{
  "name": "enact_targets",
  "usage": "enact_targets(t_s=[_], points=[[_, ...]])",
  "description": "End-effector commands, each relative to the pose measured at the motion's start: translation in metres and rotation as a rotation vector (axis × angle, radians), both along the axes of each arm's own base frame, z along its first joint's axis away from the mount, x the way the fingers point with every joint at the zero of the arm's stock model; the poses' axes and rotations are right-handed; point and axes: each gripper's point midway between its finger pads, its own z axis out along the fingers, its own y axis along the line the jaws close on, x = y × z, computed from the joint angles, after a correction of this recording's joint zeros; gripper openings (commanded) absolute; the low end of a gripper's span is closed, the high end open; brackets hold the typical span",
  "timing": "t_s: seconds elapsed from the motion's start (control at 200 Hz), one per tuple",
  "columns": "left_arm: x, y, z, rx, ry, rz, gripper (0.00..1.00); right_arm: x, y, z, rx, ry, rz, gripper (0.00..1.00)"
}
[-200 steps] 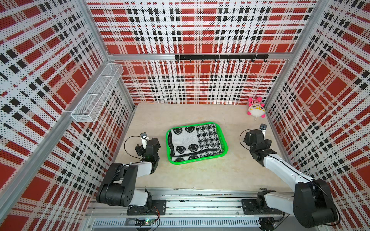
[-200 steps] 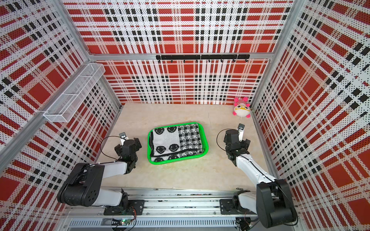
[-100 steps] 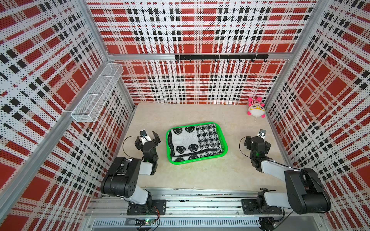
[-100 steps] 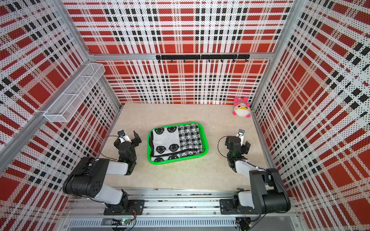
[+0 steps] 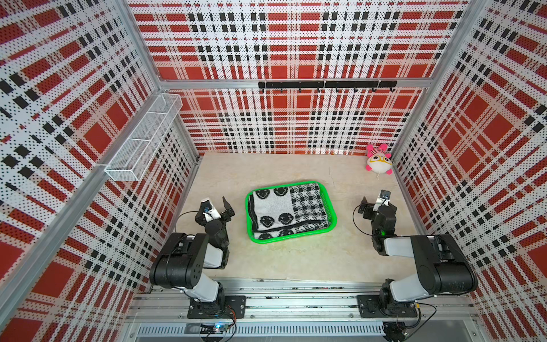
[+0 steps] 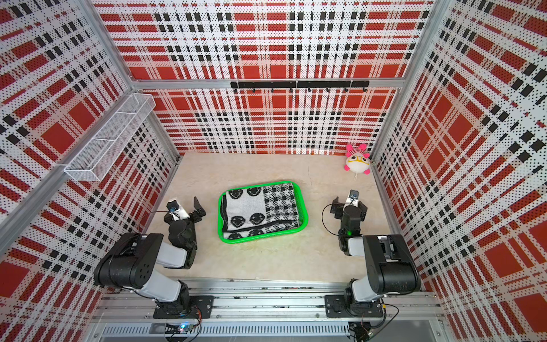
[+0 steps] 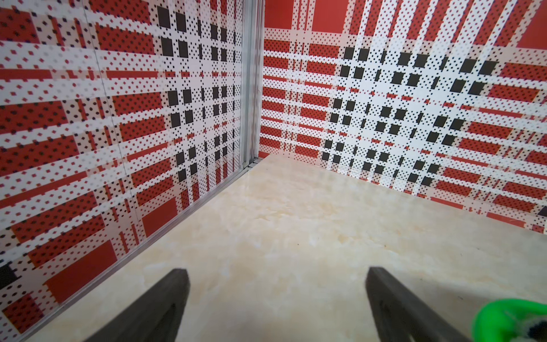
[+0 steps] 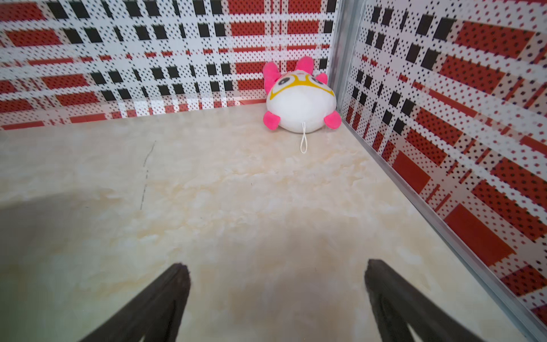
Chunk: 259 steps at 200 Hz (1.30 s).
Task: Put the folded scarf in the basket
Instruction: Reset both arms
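Left arm is folded back low near its base. The left gripper (image 5: 215, 204) sits over bare tabletop (image 5: 284, 266) just left of the basket (image 5: 291, 237), fingers (image 7: 165, 296) spread wide, nothing between them. The folded scarf (image 5: 284, 207) lies flat inside the green basket at table centre: black-and-white knit, smiley faces on one half, checks on the other, folded layers stacked along the near edge. The left wrist view catches only a blurred green corner (image 7: 503, 322), the dark fuzz in it probably scarf. Right arm is likewise tucked. The right gripper (image 5: 373, 202) is well right of the basket, fingers (image 8: 165, 296) apart and empty, facing the plush toy (image 8: 300, 100) in the far right corner.
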Motion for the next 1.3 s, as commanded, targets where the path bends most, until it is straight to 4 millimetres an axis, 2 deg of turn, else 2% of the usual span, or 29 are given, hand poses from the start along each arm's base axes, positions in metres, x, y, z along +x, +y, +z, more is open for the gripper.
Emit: enact_targets(t_s=[0.0,0.18,1.292], points=[[0.002,-0.001,0.009,-0.003,-0.039,-0.010,0.99,-0.005,0.003,0.015,-0.007,-0.093,0.030,1.00],[0.002,-0.002,0.009,-0.003,-0.038,-0.011,0.99,0.009,0.008,0.008,-0.021,-0.037,0.049,1.00],[0.005,-0.002,0.009,0.000,-0.035,-0.004,0.99,0.012,0.011,0.006,-0.032,-0.018,0.051,1.00]])
